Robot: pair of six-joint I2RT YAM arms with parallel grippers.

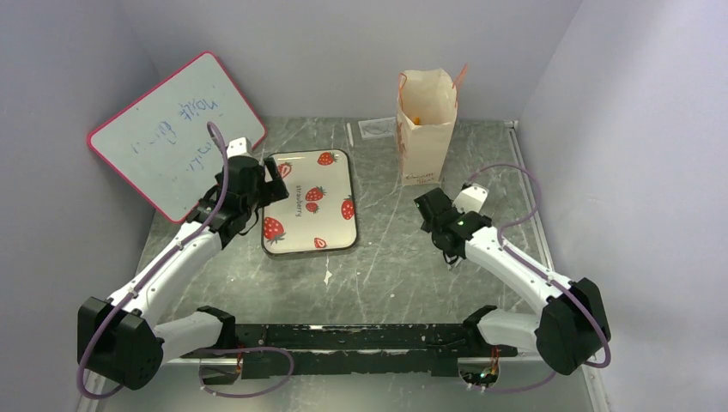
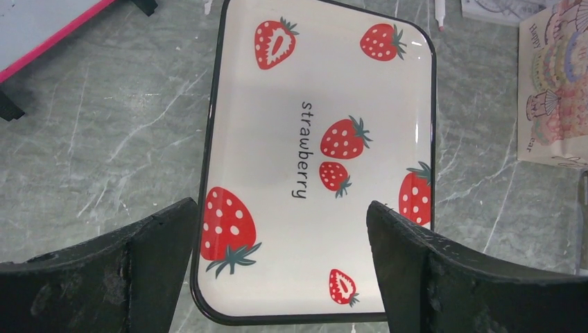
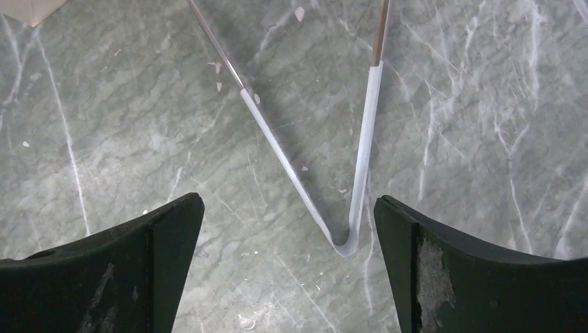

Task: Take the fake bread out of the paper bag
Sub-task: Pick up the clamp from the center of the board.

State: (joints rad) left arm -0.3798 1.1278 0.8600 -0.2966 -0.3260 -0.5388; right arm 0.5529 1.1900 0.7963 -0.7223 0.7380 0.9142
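The paper bag (image 1: pixel 425 129) stands upright at the back of the table with its mouth open and its orange cord handles up. The fake bread is almost wholly hidden inside; only a small orange bit (image 1: pixel 417 118) shows through the mouth. My right gripper (image 1: pixel 429 215) hovers open just in front of the bag, and its wrist view shows a thin white V-shaped strip on the table between the fingers (image 3: pixel 288 229). My left gripper (image 1: pixel 276 178) is open over the left edge of the strawberry-print tray (image 2: pixel 319 159), holding nothing (image 2: pixel 281 232). The bag's printed side (image 2: pixel 555 90) shows at the right of that view.
A pink-framed whiteboard (image 1: pixel 176 133) leans against the left wall. The tray (image 1: pixel 309 202) lies left of centre with nothing on it. A flat clear packet (image 1: pixel 375 129) lies beside the bag. A thin white V-shaped strip (image 3: pixel 347 236) lies on the table under the right gripper.
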